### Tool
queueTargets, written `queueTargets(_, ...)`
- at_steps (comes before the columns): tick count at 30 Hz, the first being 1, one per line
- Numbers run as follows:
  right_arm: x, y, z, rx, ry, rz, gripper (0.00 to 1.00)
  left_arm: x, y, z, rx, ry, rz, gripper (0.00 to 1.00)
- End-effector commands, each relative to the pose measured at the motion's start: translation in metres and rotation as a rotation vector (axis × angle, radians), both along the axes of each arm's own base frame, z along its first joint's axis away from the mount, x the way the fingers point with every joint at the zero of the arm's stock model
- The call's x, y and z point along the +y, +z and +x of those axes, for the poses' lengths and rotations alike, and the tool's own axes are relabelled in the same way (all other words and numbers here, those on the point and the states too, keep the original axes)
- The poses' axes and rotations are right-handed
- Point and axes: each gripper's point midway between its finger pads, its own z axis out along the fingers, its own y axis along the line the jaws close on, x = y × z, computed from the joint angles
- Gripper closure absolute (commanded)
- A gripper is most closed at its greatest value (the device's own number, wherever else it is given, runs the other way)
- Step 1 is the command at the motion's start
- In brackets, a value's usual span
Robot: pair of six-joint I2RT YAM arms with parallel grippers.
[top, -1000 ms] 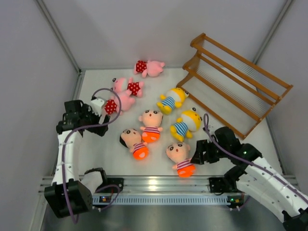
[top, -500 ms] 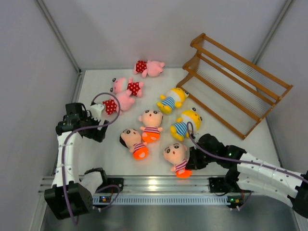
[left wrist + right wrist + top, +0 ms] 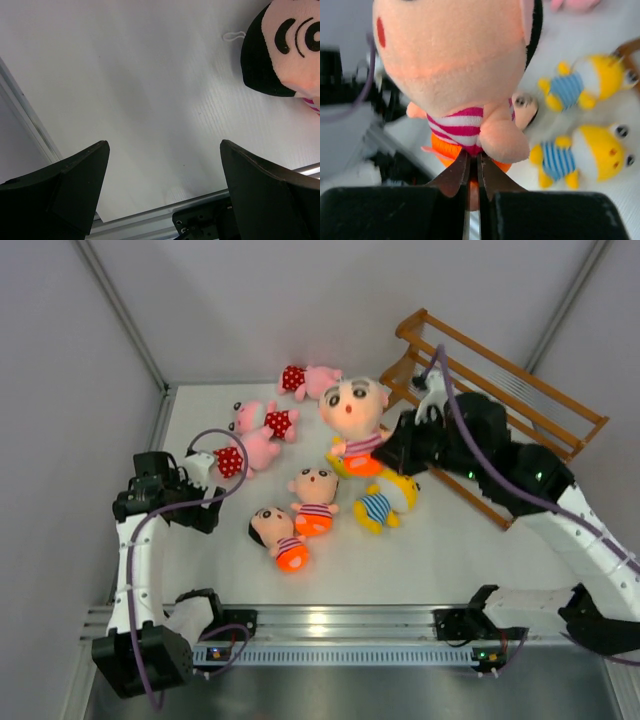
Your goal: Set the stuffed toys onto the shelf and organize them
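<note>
Right jaws: clenched almost shut on a thin fold of the orange shorts of the peach-headed doll (image 3: 455, 60).
Held doll: hanging clear of the tabletop (image 3: 440, 550), face up toward the top camera, just off the end of the shelf (image 3: 510, 368) that faces the left arm.
Handling: likely light and soft. The big head on a small body will probably flop around such a shallow pinch.
Better hold: across the striped torso, under the head.
Shelf: no doll visible on any tier.
Other dolls: lying on the tabletop on that same side of the shelf, the yellow doll (image 3: 385, 502) nearest it.
Left jaws: spread wide over bare tabletop with nothing between them, well apart from the shelf.
</note>
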Motion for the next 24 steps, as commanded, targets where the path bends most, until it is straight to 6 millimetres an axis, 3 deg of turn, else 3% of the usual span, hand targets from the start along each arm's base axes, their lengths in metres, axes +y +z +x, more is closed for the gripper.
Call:
queueTargets(1,-0.041,0.052,0.070,-0.108,-0.177,-0.031,1.00,-0.007,0.019,0.005,-0.054,-0.002,-0.029,0.02)
queueTargets(2,-0.043,0.055,0.102,-0.104,-0.233,-0.017,1.00,-0.008,0.020,0.006,-0.056,-0.003,-0.033,0.02)
queueTargets(3,-0.069,0.087,0.127,-0.161,-0.339,0.033,1.00,-0.009,0.019,0.005,-0.053,-0.004,-0.039,0.02)
queueTargets(4,-0.077,0.097,0.142,-0.173,-0.382,0.055,1.00,-0.011,0.019,0.005,-0.052,-0.008,-0.041,0.02)
queueTargets(5,-0.090,0.112,0.170,-0.187,-0.456,0.095,1.00,-0.011,0.018,0.005,-0.048,-0.008,-0.042,0.02)
queueTargets(7,-0.102,0.118,0.196,-0.183,-0.523,0.139,1.00,-0.013,0.017,0.005,-0.044,-0.013,-0.040,0.02)
queueTargets(8,-0.113,0.116,0.218,-0.163,-0.585,0.183,1.00,-0.012,0.015,0.004,-0.040,-0.015,-0.038,0.02)
queueTargets(13,-0.144,0.099,0.262,-0.107,-0.740,0.267,1.00,-0.015,0.011,0.002,-0.026,-0.027,-0.036,0.02)
queueTargets(15,-0.154,0.099,0.270,-0.093,-0.774,0.297,1.00,-0.018,0.008,0.001,-0.017,-0.034,-0.045,0.02)
queueTargets(17,-0.166,0.084,0.282,-0.026,-0.821,0.350,1.00,-0.021,0.005,0.001,-0.009,-0.046,-0.059,0.02)
queueTargets(22,-0.169,0.060,0.297,0.080,-0.785,0.421,1.00,-0.024,0.001,-0.001,0.010,-0.042,-0.073,0.02)
queueTargets(24,-0.167,0.053,0.300,0.103,-0.768,0.425,0.94,-0.026,0.000,-0.001,0.011,-0.050,-0.080,0.02)
